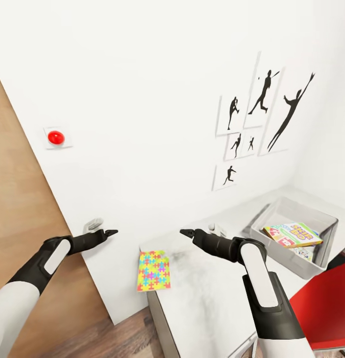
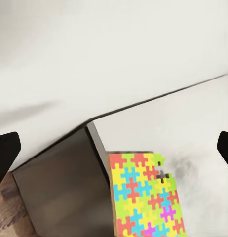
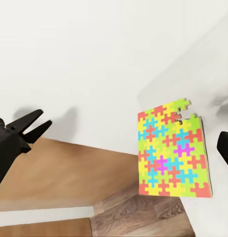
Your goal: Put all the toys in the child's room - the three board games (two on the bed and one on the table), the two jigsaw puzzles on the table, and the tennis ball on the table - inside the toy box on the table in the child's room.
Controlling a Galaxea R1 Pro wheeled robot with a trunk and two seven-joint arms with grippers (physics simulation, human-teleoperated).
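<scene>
A jigsaw puzzle [image 1: 153, 271] [image 2: 143, 197] [image 3: 172, 151], a flat square of yellow, pink, blue and green pieces, lies at the far left corner of the pale table [image 1: 207, 303], right at its edge. My left gripper [image 1: 110, 232] hangs open in the air to the left of that corner. Facing it, my right gripper [image 1: 186, 231] is open just above the table, past the puzzle. The light grey toy box [image 1: 325, 223] stands at the table's right and holds two cartoon-covered board games [image 1: 291, 234]. The bed is out of view.
The white wall stands close behind the table, with black silhouette pictures [image 1: 264, 114] and a red button [image 1: 56, 137] on it. A brown wooden panel [image 1: 94, 223] is at the left. A red chair [image 1: 326, 303] stands at the table's near right, over wood-plank floor [image 1: 127, 338].
</scene>
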